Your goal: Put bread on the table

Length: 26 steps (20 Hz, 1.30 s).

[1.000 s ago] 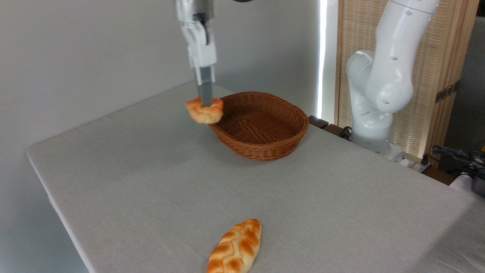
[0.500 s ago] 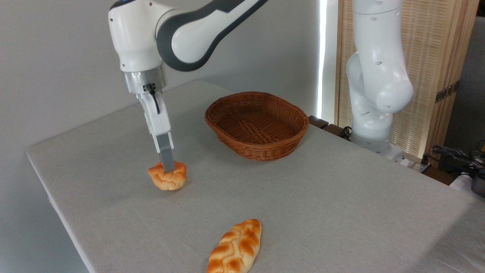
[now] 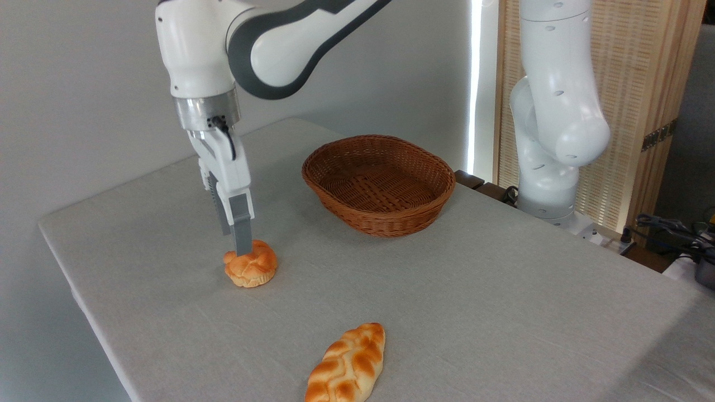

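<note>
The bread [image 3: 251, 269], a small round golden-orange bun with a knotted top, rests on the table [image 3: 458, 301] left of centre. My gripper [image 3: 234, 244] hangs straight down over its left side. The jaws stand apart and open. The nearer grey fingertip [image 3: 242, 245] reaches the bun's top, and the other finger shows behind it, higher and to the left. Nothing is held between them.
A brown wicker basket [image 3: 380, 184] with nothing in it stands at the back middle. A longer braided loaf [image 3: 347, 365] lies near the front edge. The arm's white base [image 3: 550, 139] rises at the right, beyond the table.
The bun was carried from beside the basket down and left to the cloth. Since half a second ago the fingers have parted and risen a little, and the bun sits free.
</note>
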{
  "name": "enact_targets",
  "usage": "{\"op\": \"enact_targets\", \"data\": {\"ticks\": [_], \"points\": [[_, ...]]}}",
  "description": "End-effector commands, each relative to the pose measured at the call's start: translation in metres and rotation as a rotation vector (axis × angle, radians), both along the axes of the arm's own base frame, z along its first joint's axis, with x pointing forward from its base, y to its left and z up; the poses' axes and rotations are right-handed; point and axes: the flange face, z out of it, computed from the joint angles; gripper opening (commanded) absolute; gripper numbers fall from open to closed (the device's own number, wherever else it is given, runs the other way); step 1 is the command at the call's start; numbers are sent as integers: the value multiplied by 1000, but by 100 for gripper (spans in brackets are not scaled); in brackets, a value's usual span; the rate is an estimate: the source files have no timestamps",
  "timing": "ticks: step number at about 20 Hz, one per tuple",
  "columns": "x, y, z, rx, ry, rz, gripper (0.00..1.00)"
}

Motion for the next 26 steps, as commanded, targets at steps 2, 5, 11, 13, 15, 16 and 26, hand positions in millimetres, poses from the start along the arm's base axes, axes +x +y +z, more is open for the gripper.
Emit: {"op": "enact_targets", "data": {"ticks": [2, 5, 11, 13, 15, 16, 26], "points": [[-13, 75, 66, -43, -23, 190, 100], [-22, 101, 98, -21, 35, 229, 100], [-25, 143, 141, -55, 89, 224, 100], [-21, 155, 141, -54, 86, 251, 100], [-19, 157, 142, -52, 81, 252, 100], [-16, 157, 143, -51, 78, 255, 100], [-14, 156, 147, -40, 63, 250, 100]]}}
